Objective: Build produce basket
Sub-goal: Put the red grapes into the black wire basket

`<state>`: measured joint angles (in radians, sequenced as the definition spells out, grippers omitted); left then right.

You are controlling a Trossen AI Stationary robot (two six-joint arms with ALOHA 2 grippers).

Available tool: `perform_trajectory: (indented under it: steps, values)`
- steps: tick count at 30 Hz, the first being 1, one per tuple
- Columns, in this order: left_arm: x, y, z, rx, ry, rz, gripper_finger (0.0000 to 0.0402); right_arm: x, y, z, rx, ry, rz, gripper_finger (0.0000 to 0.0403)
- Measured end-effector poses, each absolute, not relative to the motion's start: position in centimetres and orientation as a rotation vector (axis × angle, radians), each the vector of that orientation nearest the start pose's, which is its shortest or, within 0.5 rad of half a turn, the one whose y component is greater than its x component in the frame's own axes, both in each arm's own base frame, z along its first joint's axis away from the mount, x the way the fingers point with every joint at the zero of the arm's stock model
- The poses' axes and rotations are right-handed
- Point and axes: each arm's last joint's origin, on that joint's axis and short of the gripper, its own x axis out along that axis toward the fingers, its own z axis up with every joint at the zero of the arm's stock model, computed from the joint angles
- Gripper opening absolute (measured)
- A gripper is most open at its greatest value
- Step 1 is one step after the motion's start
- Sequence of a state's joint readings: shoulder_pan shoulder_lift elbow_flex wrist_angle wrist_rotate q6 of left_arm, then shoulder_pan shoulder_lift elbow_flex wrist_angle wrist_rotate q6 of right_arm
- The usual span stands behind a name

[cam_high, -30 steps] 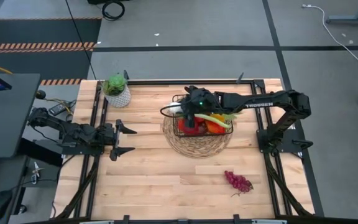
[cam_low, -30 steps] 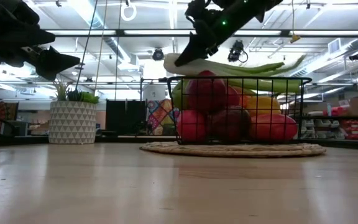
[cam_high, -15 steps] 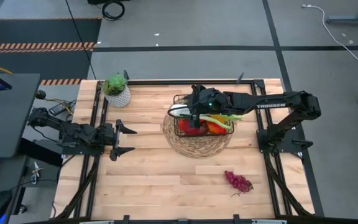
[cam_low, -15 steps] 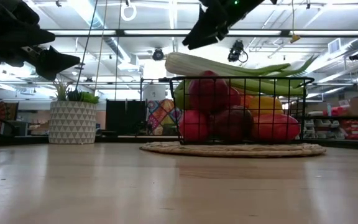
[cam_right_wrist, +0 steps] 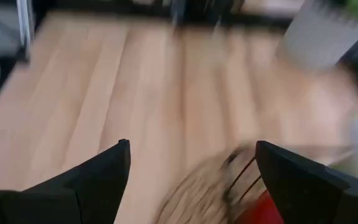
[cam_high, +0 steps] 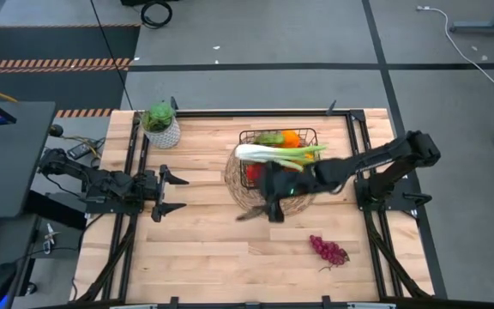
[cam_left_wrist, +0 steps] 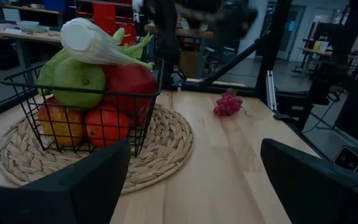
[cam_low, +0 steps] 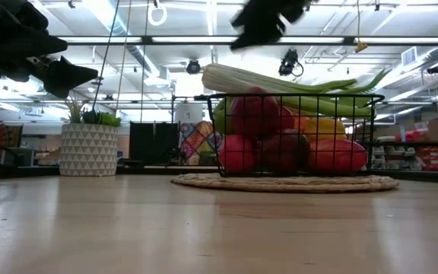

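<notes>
- The right gripper [cam_high: 262, 210] looks smeared from above, and its tips are hard to see there. It hangs over the near edge of the straw mat [cam_high: 294, 203], just in front of the basket [cam_high: 245, 137]. Its wrist view shows its two fingers [cam_right_wrist: 82, 180] spread wide with nothing between them.
- From the low view only a dark blur of that arm shows above the basket.
- The black wire basket sits on the round straw mat. It is full of produce: red apples [cam_low: 238, 152], a green pear [cam_left_wrist: 76, 81], an orange [cam_high: 291, 137] and something yellow [cam_low: 322, 125].
- A long pale celery stalk [cam_high: 277, 152] lies across the top of the basket, and both its ends stick out past the sides.
- Some fruit low in the basket is hidden behind other fruit.
- Purple grapes [cam_high: 328, 250] lie alone on the table, well apart from the basket, on the near side.
- The left gripper [cam_high: 171, 193] waits well to the left of the basket with its fingers spread and empty.
- A potted plant [cam_high: 160, 123] in a white pot stands left of the basket, near the far edge.
- The table [cam_high: 195, 257] is pale wood planks. Past it is a big room with shelves and ceiling lights.
</notes>
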<state>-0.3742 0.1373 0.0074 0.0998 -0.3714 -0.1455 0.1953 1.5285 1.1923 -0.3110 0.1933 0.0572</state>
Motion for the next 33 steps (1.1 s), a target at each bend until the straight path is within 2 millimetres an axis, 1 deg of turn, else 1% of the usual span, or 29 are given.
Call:
perform_trajectory:
  steps: [2,4,9,11,16,18,20,22,27,30,33]
  values:
    - [10.1,-2.8,16.5,-0.134,0.028,-0.001,0.0369,32.9,7.3,27.2,-0.043,0.711,-0.02,0.0349]
    - [10.1,-2.8,16.5,-0.135,0.028,-0.001,0.0369,32.4,8.4,26.4,-0.005,0.779,-0.02,0.0349]
    - [10.1,-2.8,16.5,-0.134,0.028,0.0,0.0369,30.4,11.3,25.3,0.124,0.929,-0.054,0.0349]
    - [10.1,-2.8,16.5,-0.135,0.027,0.0,0.0369,29.2,12.2,24.8,0.158,1.015,-0.086,0.0349]
    - [10.1,-2.8,16.5,-0.135,0.027,0.0,0.0369,26.0,13.6,23.9,0.267,1.237,-0.266,0.0349]
    - [10.1,-2.8,16.5,-0.135,0.027,-0.001,0.0369,25.0,14.0,23.7,0.309,1.289,-0.329,0.0349]
    - [10.1,-2.8,16.5,-0.135,0.028,0.0,0.0369,24.2,14.7,23.5,0.314,1.32,-0.368,0.0349]
    - [10.1,-2.8,16.5,-0.134,0.027,-0.001,0.0369,23.7,15.5,22.6,0.332,1.332,-0.373,0.0349]
    - [10.1,-2.8,16.5,-0.135,0.027,-0.001,0.0369,23.0,17.1,19.3,0.396,1.383,-0.365,0.0349]
    - [10.1,-2.8,16.5,-0.134,0.028,-0.001,0.0369,22.6,17.8,18.2,0.41,1.425,-0.402,0.0349]
    - [10.1,-2.8,16.5,-0.135,0.028,0.0,0.0369,22.1,18.5,17.1,0.39,1.487,-0.426,0.0349]
